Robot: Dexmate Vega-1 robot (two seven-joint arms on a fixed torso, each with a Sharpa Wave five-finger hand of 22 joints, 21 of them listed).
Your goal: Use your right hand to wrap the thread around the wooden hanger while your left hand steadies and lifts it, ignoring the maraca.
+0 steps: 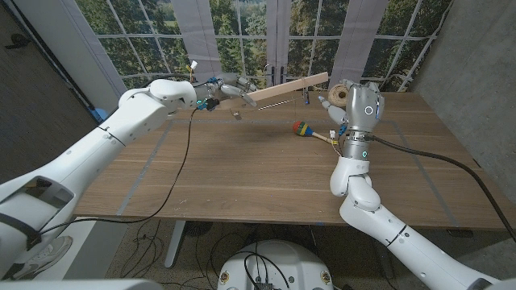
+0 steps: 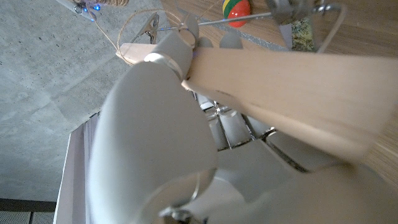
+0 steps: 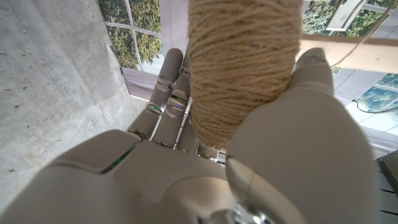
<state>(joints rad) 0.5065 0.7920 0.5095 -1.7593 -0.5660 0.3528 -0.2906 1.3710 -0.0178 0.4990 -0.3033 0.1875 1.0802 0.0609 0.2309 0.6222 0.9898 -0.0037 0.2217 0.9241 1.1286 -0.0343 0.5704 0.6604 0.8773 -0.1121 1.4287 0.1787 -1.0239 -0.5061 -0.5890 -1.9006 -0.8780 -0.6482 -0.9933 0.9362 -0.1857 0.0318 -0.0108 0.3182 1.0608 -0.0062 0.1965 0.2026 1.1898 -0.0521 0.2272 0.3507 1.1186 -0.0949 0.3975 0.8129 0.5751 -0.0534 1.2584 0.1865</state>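
In the head view the wooden hanger (image 1: 287,87) is held clear of the table (image 1: 242,173) at one end by the left hand (image 1: 234,89), its other end tilted up toward the right hand (image 1: 348,101), by which the spool of thread (image 1: 337,94) is gripped — the maraca (image 1: 310,131) is left lying on the wood just below. In the left wrist view the fingers (image 2: 239,130) are seen closed around the hanger's flat bar (image 2: 292,93), with its metal clips beyond. In the right wrist view the spool (image 3: 239,62) is clasped between thumb and curled fingers (image 3: 171,99) — a strand is seen running off to the bar (image 3: 367,46).
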